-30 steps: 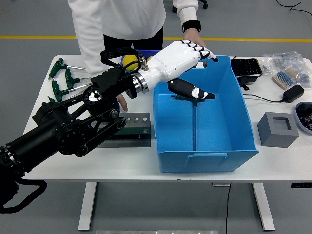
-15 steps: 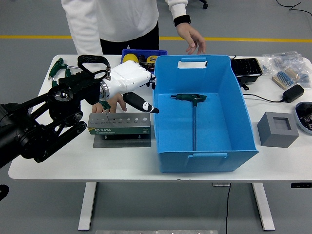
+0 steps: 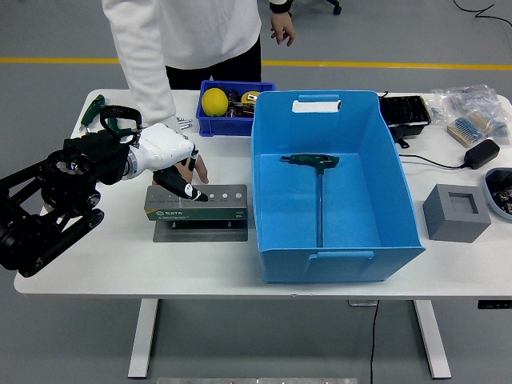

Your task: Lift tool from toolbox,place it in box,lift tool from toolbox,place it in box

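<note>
Pulled back from the big blue plastic box [image 3: 336, 184], the robot's left hand [image 3: 168, 160], white with black fingertips, now hangs at nine o'clock on the white table [image 3: 448, 264], just above the left end of the green-and-grey toolbox rack [image 3: 196, 206]; its fingers are loosely curled and hold nothing, one dark fingertip [image 3: 196, 194] pointing down at the rack's top. One green-handled T-shaped tool [image 3: 318, 188] lies flat on the box floor, its handle toward twelve o'clock and its thin shaft running toward six. At the table's far left, around ten o'clock, more green-handled T tools [image 3: 104, 116] lie partly hidden behind the arm. A person in a white top [image 3: 184, 36] stands at twelve o'clock; one of their hands [image 3: 198, 166] rests on the table right behind the robot's hand, the other hand [image 3: 282, 28] has lifted away from the box and hangs above the far edge. Behind the rack sits a small blue bin [image 3: 232, 120] holding a yellow ball [image 3: 214, 102]. At three o'clock stands a grey cube block with a square recess [image 3: 456, 212].
</note>
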Action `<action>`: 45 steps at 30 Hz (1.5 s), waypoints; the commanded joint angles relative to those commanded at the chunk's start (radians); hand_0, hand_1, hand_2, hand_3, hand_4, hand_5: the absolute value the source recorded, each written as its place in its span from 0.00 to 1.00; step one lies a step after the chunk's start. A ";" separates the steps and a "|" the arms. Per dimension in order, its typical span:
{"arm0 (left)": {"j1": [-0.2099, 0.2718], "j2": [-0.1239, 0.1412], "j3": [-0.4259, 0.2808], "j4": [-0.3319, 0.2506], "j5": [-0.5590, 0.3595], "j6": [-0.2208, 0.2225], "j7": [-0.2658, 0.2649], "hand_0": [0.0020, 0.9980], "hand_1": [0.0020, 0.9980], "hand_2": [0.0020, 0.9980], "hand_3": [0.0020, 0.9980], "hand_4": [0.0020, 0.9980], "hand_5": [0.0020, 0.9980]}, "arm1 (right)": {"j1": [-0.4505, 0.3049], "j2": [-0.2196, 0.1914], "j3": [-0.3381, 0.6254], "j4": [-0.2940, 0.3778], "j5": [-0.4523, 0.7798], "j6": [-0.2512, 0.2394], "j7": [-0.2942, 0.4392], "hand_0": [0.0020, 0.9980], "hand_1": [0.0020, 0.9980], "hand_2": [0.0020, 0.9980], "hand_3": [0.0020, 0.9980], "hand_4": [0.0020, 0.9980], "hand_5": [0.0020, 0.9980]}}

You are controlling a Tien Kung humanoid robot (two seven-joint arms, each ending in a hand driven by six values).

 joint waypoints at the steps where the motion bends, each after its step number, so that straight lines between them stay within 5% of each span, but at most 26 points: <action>1: 0.000 0.002 0.001 -0.001 0.000 -0.002 -0.001 0.69 0.65 0.63 0.56 1.00 0.93 | 0.000 0.000 0.000 0.000 0.001 0.000 0.000 0.70 0.66 0.75 0.69 0.89 0.84; 24: -0.010 0.018 0.037 -0.048 -0.014 -0.062 0.022 0.69 0.60 0.56 0.45 1.00 0.97 | -0.002 0.001 0.000 0.000 -0.004 0.001 -0.003 0.70 0.66 0.75 0.68 0.89 0.84; 45: -0.012 0.015 0.062 -0.006 0.000 -0.078 0.029 0.66 0.49 0.40 0.33 1.00 1.00 | -0.006 0.003 -0.004 0.000 -0.004 0.001 -0.005 0.70 0.66 0.75 0.68 0.89 0.84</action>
